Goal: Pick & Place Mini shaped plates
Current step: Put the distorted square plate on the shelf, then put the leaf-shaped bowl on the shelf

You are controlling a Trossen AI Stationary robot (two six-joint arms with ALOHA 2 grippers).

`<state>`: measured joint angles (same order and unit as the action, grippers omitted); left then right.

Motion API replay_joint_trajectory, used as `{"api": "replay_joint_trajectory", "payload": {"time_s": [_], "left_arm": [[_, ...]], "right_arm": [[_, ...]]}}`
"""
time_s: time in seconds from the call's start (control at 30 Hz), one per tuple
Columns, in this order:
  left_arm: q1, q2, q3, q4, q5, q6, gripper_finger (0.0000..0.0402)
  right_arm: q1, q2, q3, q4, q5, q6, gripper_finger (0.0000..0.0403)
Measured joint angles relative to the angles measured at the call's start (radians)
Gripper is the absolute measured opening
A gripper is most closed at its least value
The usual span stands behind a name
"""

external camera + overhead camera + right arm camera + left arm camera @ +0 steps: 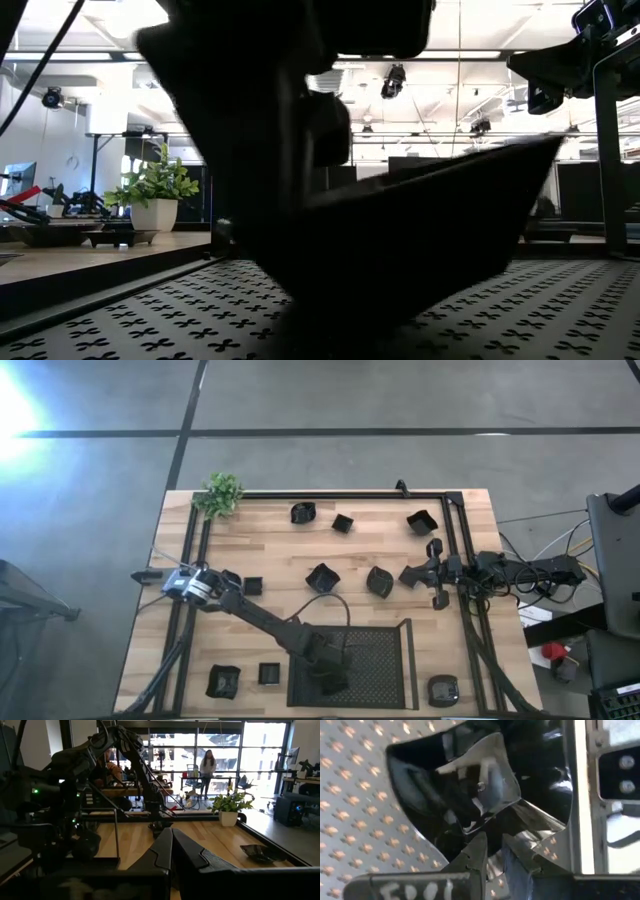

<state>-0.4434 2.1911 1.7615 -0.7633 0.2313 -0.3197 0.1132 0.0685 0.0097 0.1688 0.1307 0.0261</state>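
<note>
Wooden table (270, 550) carries scattered mini shaped plates (322, 577); left end effector (492, 852) clamps one over the mesh tray (380, 650).

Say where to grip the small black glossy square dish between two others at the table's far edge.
Probably pinch one raised rim of the small black glossy square dish from straight above: it lies flat and shallow, with nothing crowding it.
</note>
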Motion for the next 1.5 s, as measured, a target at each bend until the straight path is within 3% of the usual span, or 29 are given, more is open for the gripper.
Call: {"api": "replay_joint_trajectory", "payload": {"time_s": [0.33,0.83,1.0,1.33,1.5], "left_arm": [[-0.003,-0.001,0.001,-0.077,0.07,0.0,0.0051],[-0.005,-0.024,0.092,-0.131,0.041,0.043,0.0051],[-0.005,-0.071,0.138,-0.162,-0.092,0.063,0.0051],[0.002,-0.202,0.14,-0.165,-0.548,0.053,0.0051],[0.025,-0.247,0.136,-0.168,-0.642,0.029,0.0051]], "right_arm": [[0.0,0.0,0.0,0.0,0.0,0.0,0.0008],[0.0,0.0,0.0,0.0,0.0,0.0,0.0008],[0.0,0.0,0.0,0.0,0.0,0.0,0.0008],[0.0,-0.001,0.0,0.002,0.0,-0.003,0.0008],[0.0,-0.001,0.0,0.003,0.0,-0.001,0.0008]]}}
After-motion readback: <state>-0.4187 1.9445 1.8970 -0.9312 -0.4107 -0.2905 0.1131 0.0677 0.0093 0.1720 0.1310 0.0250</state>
